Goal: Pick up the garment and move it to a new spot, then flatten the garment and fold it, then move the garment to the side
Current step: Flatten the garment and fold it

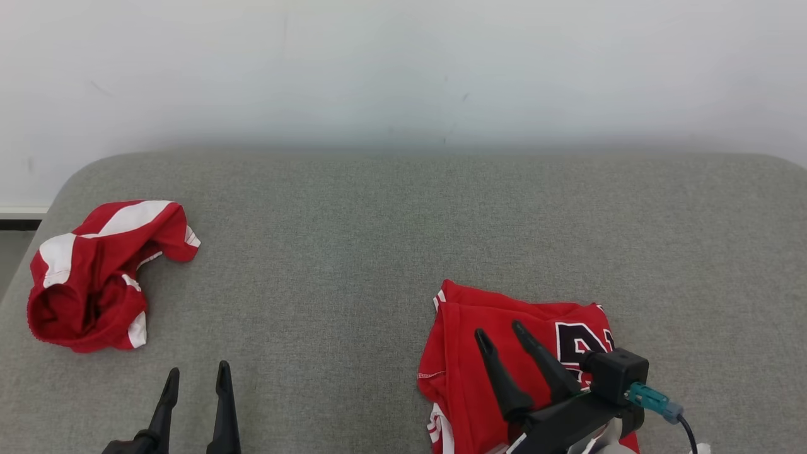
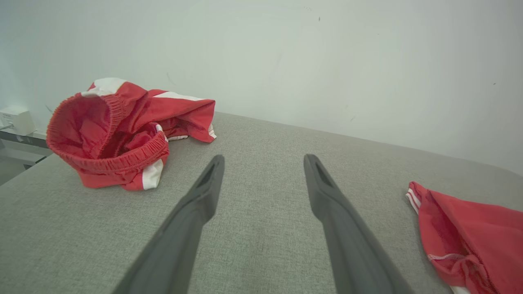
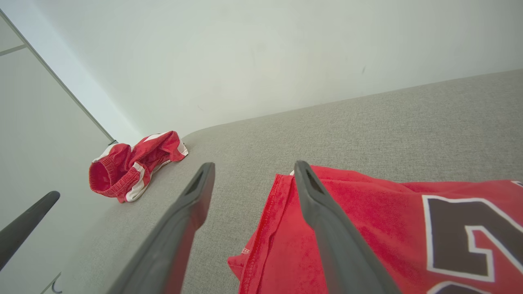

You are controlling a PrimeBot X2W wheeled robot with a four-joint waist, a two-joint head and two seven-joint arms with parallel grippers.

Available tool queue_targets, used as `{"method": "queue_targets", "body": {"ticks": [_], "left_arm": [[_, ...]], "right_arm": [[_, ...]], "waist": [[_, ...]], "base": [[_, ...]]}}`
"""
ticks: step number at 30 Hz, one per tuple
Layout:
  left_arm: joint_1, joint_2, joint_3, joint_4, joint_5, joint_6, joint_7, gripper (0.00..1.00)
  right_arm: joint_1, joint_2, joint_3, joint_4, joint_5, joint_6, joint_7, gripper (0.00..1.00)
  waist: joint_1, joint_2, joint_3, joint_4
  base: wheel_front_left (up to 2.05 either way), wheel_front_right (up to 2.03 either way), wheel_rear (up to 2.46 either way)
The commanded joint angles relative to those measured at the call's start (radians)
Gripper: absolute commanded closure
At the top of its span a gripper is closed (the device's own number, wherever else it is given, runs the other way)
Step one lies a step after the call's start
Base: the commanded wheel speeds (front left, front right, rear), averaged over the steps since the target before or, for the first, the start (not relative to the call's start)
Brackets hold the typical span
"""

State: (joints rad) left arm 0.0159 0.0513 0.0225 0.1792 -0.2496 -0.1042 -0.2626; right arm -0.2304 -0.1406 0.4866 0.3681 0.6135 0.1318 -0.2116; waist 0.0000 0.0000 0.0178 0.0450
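The right gripper [image 1: 500,329] is nearest, low over the jersey [image 1: 459,356], its jaws spread as wide as they go and nothing between them. In the right wrist view one jaw crosses the jersey's hemmed left edge and the other hangs over bare pad [image 1: 378,239] just left of it. Whether either tip touches the cloth I cannot tell. The left gripper [image 1: 198,369] sits well left of the jersey, likewise fully spread and empty, pointing across the pad.

The jersey lies in a compact, layered shape (number patch up, edges doubled), so I judge it folded and the step in hand to be moving it aside. To do that well, come down on the doubled left edge so that both jaws take every layer, not just the top one. Close firmly, since the fabric looks thin and slippery. Lift only a little and carry it flat and slow so the fold does not open. The left gripper on a second corner would help keep the shape. The shorts [image 1: 94,277] lie crumpled far to the left of the jersey, well apart from it, and are best left out of the path.
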Motion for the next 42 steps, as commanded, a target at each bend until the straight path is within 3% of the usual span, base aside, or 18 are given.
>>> {"method": "queue_targets", "body": {"ticks": [1,13,21,33,42], "left_arm": [[0.012,-0.001,0.002,0.001,-0.009,0.004,-0.003,0.00],[0.030,-0.001,0.010,-0.025,0.000,0.006,-0.003,0.00],[0.045,-0.001,0.022,-0.059,0.014,0.014,-0.003,0.00],[0.066,-0.001,0.011,-0.076,0.066,0.024,-0.003,0.00],[0.095,0.006,-0.002,-0.064,0.110,0.032,-0.003,0.00]], "right_arm": [[-0.009,-0.005,-0.002,-0.007,0.003,-0.003,-0.010,0.00],[0.058,-0.081,-0.212,-0.076,-0.031,-0.003,-0.053,0.00],[0.137,-0.079,-0.344,-0.157,-0.083,-0.003,-0.054,0.00],[0.256,-0.057,-0.388,-0.218,-0.226,-0.003,-0.054,0.00],[0.297,-0.030,-0.409,-0.233,-0.272,-0.003,-0.032,0.00]], "waist": [[0.0000,0.0000,-0.003,0.001],[0.0000,0.0000,-0.018,-0.018],[0.0000,0.0000,-0.028,-0.043],[0.0000,0.0000,-0.056,-0.083],[0.0000,0.0000,-0.075,-0.098]], "base": [[0.00,0.00,0.00],[0.00,0.00,0.00],[0.00,0.00,0.00],[0.00,0.00,0.00],[0.00,0.00,0.00]]}}
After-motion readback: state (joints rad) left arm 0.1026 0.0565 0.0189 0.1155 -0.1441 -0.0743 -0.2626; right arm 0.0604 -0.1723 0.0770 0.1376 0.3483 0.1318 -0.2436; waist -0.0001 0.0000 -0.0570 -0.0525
